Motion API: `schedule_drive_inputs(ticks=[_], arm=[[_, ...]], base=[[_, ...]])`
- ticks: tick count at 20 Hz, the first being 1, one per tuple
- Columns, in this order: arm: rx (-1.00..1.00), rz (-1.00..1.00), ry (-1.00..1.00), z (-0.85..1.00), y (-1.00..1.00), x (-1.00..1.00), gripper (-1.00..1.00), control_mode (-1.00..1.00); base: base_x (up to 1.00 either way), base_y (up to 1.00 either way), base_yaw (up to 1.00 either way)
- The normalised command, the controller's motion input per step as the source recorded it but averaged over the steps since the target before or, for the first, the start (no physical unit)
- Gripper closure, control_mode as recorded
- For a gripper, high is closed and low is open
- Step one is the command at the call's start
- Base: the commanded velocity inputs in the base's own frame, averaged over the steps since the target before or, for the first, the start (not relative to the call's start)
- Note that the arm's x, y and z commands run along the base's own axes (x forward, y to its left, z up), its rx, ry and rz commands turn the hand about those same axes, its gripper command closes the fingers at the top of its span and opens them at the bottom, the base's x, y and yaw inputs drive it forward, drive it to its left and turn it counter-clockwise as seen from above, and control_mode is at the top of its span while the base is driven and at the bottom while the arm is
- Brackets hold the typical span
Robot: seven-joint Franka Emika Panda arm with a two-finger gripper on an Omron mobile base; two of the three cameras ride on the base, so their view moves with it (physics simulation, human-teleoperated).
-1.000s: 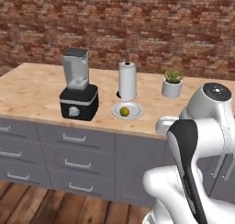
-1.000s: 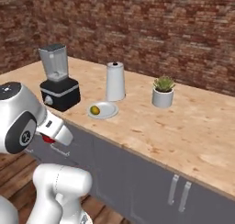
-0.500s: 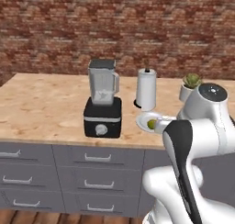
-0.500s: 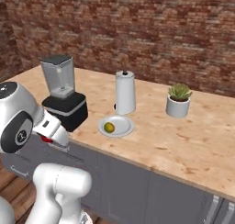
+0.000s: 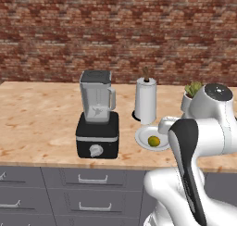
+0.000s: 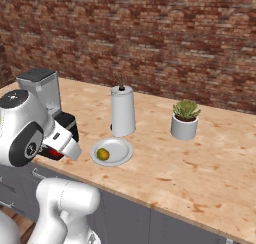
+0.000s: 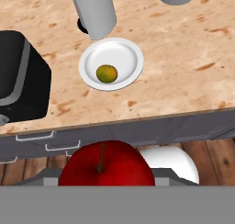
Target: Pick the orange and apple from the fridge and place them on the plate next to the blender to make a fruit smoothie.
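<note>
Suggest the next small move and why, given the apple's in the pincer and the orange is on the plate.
Probably carry the apple forward over the counter edge toward the plate. The pincer is shut on it, out in front of the drawers. The orange sits left of the plate's centre beside the blender, so aim for the bare right side.
</note>
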Motion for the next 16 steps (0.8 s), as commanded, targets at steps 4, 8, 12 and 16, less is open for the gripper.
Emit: schedule_drive_inputs(ticks=[4, 8, 12, 16], arm=[[0.14, -0.03, 0.06, -0.27, -0.77, 0.54, 1.00, -1.00], [0.04, -0.03, 0.15, -0.35, -0.42, 1.00, 1.00, -1.00], [0.00, 0.00, 0.17, -0.53, -0.04, 0.98, 1.00, -1.00], [0.00, 0.00, 0.18, -0.74, 0.01, 0.83, 1.00, -1.00]], base=[[0.00, 0.00, 0.00], [0.00, 0.00, 0.00], [0.00, 0.00, 0.00], [0.00, 0.00, 0.00]])
